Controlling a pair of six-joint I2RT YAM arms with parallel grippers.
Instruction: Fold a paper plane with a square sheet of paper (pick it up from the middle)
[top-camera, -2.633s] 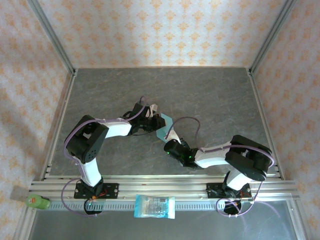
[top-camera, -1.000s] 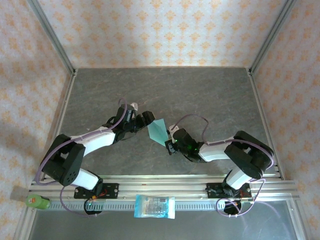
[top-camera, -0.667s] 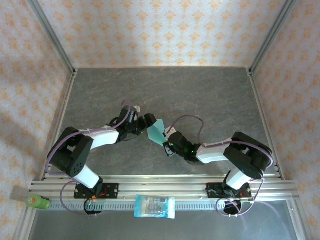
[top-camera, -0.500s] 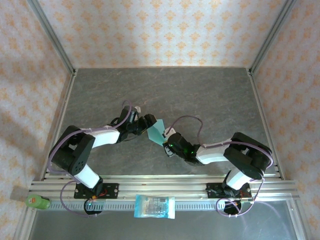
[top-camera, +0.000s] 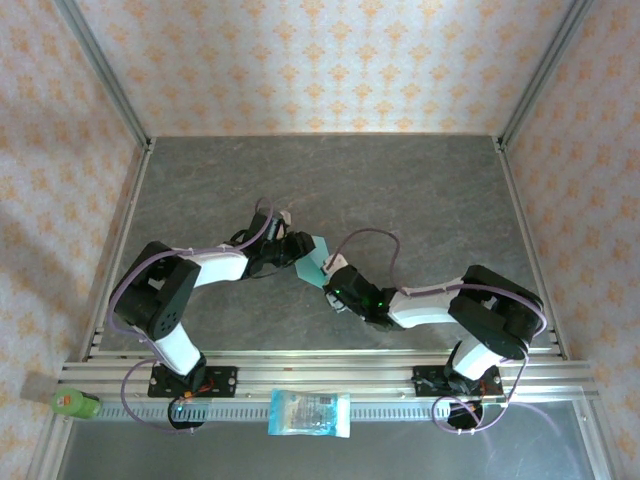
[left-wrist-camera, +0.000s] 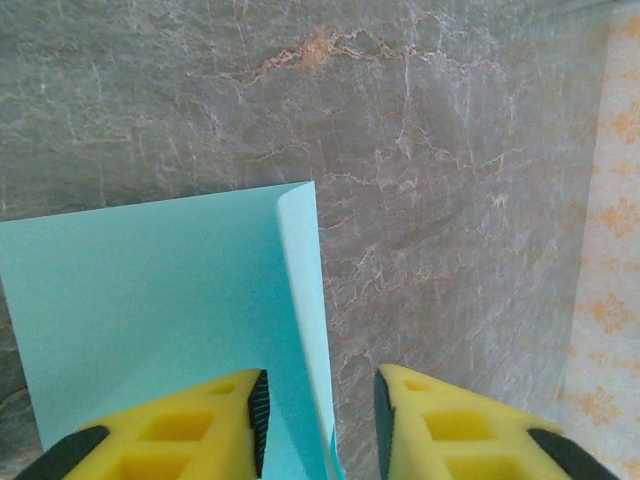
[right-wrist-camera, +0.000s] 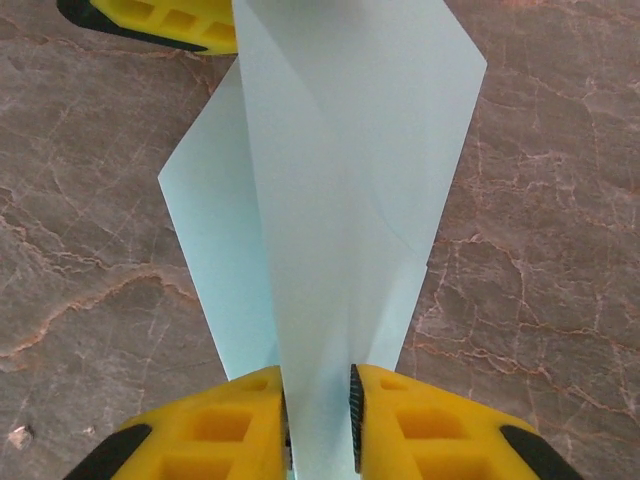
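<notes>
The right fingers (right-wrist-camera: 225, 425) stand part open around the near edge of the square sheet of paper (right-wrist-camera: 340, 150), which fans away from them in overlapping teal layers with a diagonal crease across the top one. At its far corner the left fingers (left-wrist-camera: 190, 425) stand apart, straddling a raised flap edge without pinching it. Seen from above, the sheet sits between the two arms over the middle of the grey marbled bench (top-camera: 400, 190); whether it rests on the stone or hangs just above it cannot be told.

The job looks to be mid-fold: the square is already creased into flaps but is no dart yet, with no slim wings or sharp nose to be seen. The next move would seem to call for the left fingers to close on that upright flap, or press it flat along its crease, while the right side holds the paper steady. A pull too hard from either end could tear or skew so thin a sheet.
</notes>
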